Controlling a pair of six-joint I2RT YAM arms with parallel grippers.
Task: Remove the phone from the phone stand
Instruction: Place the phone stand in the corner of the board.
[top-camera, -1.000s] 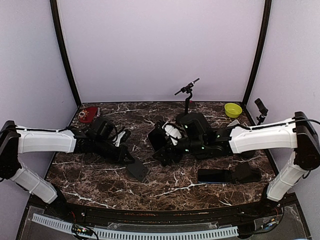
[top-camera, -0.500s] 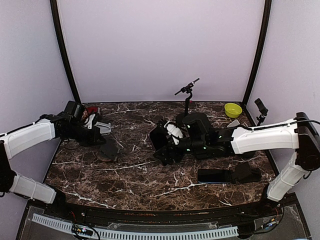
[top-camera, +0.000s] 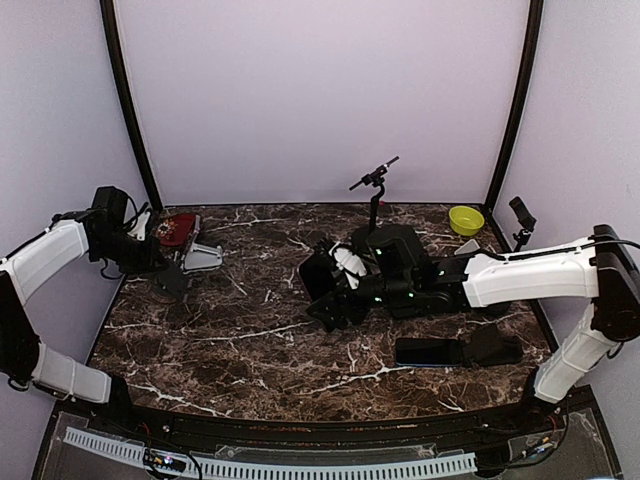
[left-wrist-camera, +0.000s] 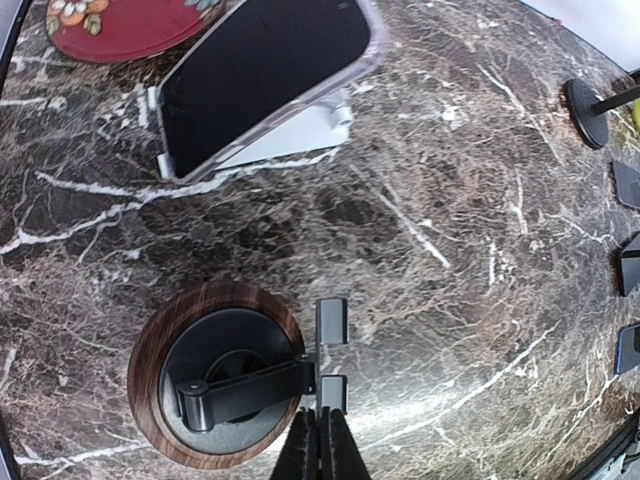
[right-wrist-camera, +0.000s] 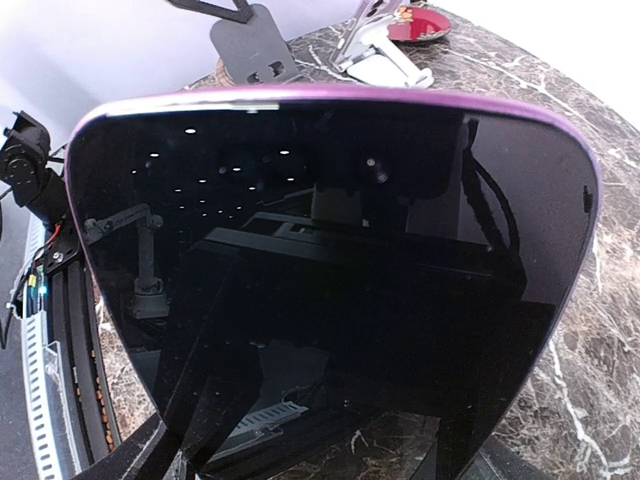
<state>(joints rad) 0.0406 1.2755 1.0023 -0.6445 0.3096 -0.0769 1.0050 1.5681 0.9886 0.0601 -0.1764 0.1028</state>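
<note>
My right gripper (top-camera: 330, 290) is shut across the width of a purple-cased phone (top-camera: 316, 274) held up over the table's middle. Its dark screen (right-wrist-camera: 330, 250) fills the right wrist view, so whatever is under it is hidden. A second phone (left-wrist-camera: 265, 75), in a clear case, leans on a white phone stand (left-wrist-camera: 290, 135) at the far left (top-camera: 200, 257). My left gripper (left-wrist-camera: 322, 445) is shut on a black holder with a round wooden base. Its tips grip the holder's grey plate.
A red coaster (top-camera: 178, 228) lies behind the white stand. A third phone (top-camera: 428, 351) lies flat by a black stand (top-camera: 495, 345) at the front right. At the back are a thin black pole stand (top-camera: 375, 190) and a yellow bowl (top-camera: 466, 219).
My left arm has swung back from the table's middle to the far left, shut all the way. The right arm and its phone have barely moved.
</note>
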